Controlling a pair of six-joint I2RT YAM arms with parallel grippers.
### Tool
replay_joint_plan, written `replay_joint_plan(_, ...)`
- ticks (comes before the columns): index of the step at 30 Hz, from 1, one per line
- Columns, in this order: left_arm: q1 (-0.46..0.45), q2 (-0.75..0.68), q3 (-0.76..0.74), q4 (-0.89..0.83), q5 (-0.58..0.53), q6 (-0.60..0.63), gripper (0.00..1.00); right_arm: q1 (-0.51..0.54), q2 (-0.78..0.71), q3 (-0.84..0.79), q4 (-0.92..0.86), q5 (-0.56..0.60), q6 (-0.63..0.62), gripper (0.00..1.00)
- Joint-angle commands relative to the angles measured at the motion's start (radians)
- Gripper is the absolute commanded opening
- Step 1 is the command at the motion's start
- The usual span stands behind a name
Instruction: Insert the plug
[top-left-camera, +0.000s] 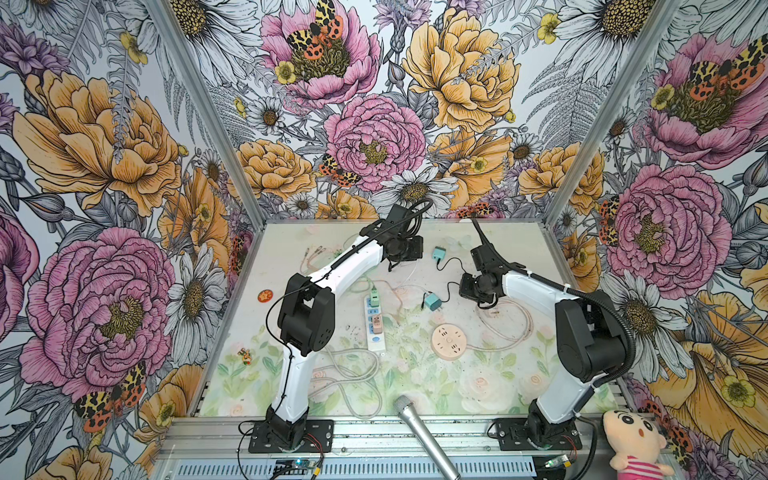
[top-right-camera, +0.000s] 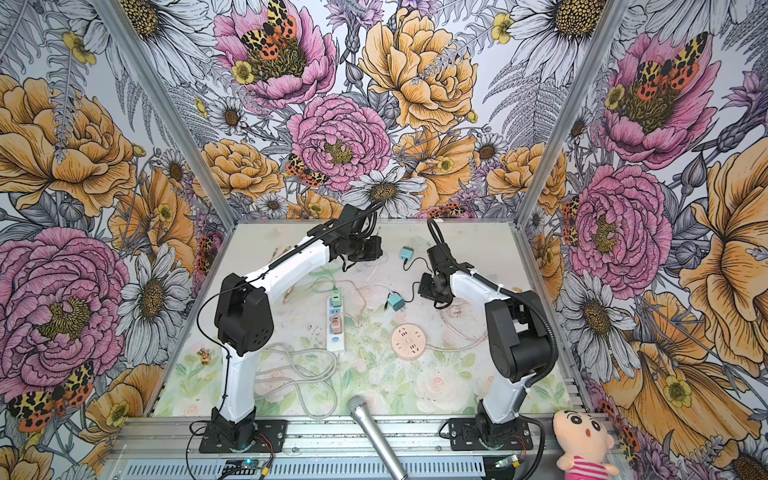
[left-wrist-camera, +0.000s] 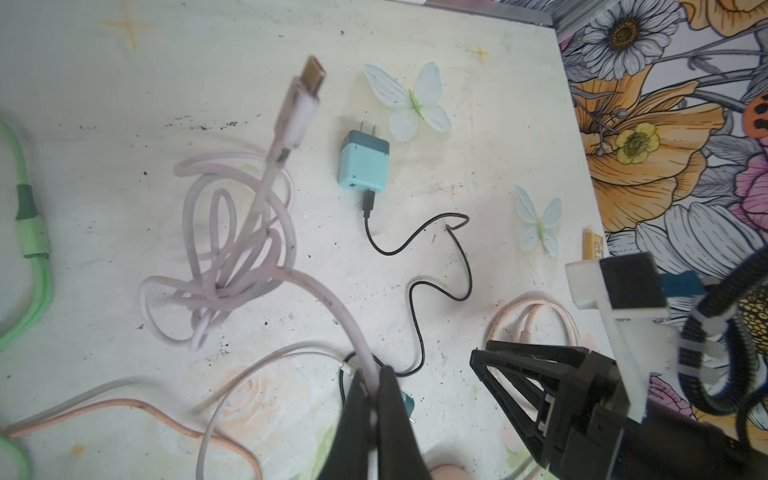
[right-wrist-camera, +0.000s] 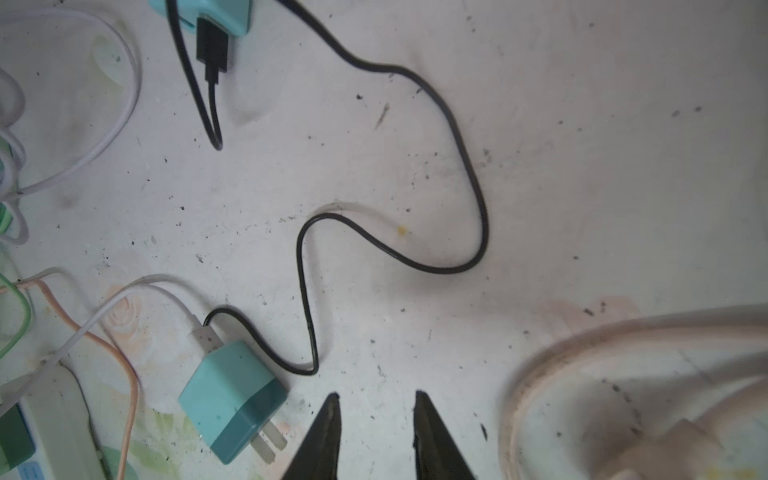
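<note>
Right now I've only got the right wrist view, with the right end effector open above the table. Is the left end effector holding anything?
Observer: Yes. The left end effector is shut on a pale lilac cable.
Operator: Where's its connector?
Observer: A metal-tipped connector sticks out of that cable's tangle, plugged into nothing.
Operator: And the strip? I see only a corner.
Observer: In a top view, the white power strip carries a green adapter and a pink adapter.

No text, label, brand or number is legible anywhere.
</note>
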Motion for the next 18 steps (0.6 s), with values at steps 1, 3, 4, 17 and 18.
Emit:
replay_joint_plan(1,-0.006,0.037,0.007,0.005,-0.011,0.032,0.0,0.022,0.042,0.049,0.057,-0.005,0.037,0.31)
replay_joint_plan(3,-0.003,0.057,0.018,0.005,-0.004,0.032,0.0,0.032,0.07,0.066,0.06,0.01,0.043,0.31)
replay_joint_plan(4,-0.002,0.066,0.022,0.005,-0.005,0.03,0.0,0.036,0.083,0.073,0.062,0.02,0.047,0.31)
replay_joint_plan(17,-0.003,0.071,-0.028,0.006,-0.03,0.031,0.0,0.061,0.24,0.148,0.063,0.068,0.098,0.31)
replay_joint_plan(18,-0.003,0.069,-0.031,0.006,-0.03,0.032,0.0,0.062,0.246,0.151,0.061,0.072,0.099,0.3)
